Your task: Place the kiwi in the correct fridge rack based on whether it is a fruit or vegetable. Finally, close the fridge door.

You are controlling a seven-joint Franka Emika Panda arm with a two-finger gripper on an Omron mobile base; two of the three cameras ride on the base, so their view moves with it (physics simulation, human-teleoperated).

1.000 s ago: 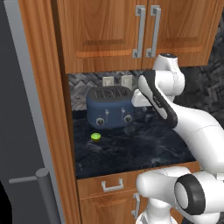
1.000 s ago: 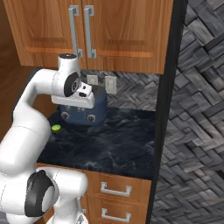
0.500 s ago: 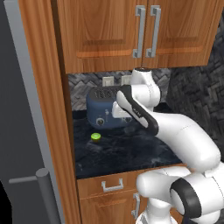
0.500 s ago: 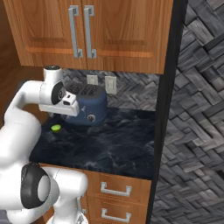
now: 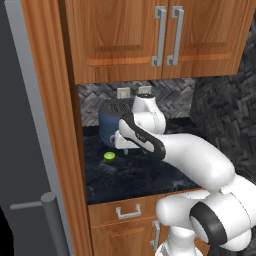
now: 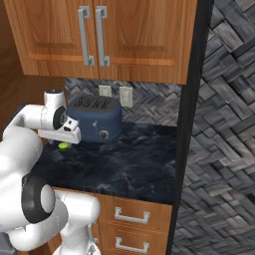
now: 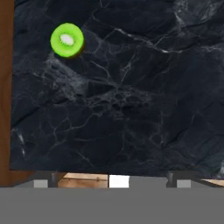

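On dark table, kiwi sits alone near blue toaster. Jaws just sprang wide, hold nothing (arm swung over toward kiwi). Grab comes next, probably.

The left base view is taken from behind the arm on its left, facing forward and down onto the dark marble bench, with the grey fridge door close at the left edge. The right base view is taken from behind on the right, facing the same bench. The blue toaster, the wooden cabinets and the kiwi are shared by both. The hand view is aimed straight down, close over the bench and the kiwi.
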